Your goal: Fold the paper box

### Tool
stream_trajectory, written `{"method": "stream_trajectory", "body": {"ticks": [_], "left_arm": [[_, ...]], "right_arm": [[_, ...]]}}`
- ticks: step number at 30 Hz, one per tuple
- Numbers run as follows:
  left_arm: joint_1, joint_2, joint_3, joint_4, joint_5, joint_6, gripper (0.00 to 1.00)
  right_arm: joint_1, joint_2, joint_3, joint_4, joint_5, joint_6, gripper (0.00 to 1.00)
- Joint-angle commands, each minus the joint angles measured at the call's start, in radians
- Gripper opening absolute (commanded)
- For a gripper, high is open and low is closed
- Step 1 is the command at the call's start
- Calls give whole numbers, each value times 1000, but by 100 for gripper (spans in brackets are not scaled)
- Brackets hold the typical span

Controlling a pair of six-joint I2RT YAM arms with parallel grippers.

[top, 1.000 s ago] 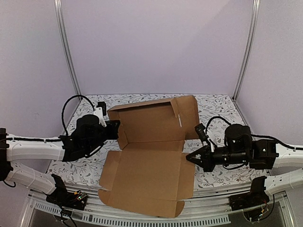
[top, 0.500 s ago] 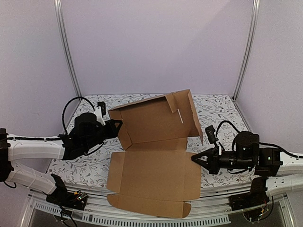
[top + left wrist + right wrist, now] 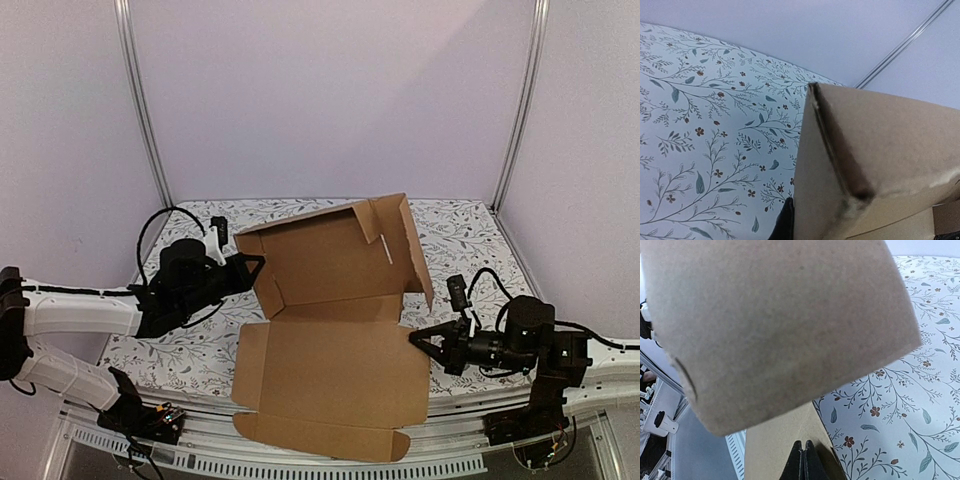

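Top external view: the paper box [image 3: 330, 350] lies open in the middle of the bench [image 3: 470, 230]. Its long way runs from 6 to 12 o'clock, and its back half stands up. The left claw [image 3: 255, 262], clenched, touches the 9 o'clock flap. The right claw [image 3: 418, 341], clenched and empty, sits at the 3 o'clock edge.

Paper box [image 3: 330, 360]: matt brown corrugated cardboard, fibrous, rough cut edges. Table cover [image 3: 470, 225]: smooth, matt, floral print. My left gripper [image 3: 257, 261]: matt black plastic. My arm links [image 3: 70, 312]: glossy white plastic. Frame posts [image 3: 140, 100]: brushed metal.
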Motion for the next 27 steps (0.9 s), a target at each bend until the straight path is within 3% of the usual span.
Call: {"method": "stream_trajectory", "body": {"ticks": [1,5,17,21,27], "left_arm": [[6,14,-9,97,60,-73,0],[5,37,-14,87,34,-52,0],[3,30,-10,43,-16,13,0],[2,12,-13,29,-31,40,0],[2,-17,-22,26,-36,75,0]], "right_arm": [[4,-29,-25,-13,52,15,0],[4,-35,30,-65,19,-14,1],[3,-39,389,-500,-144,-234,22],[4,-33,518,-654,-105,-307,27],[4,-18,661,-750,56,-395,32]]}}
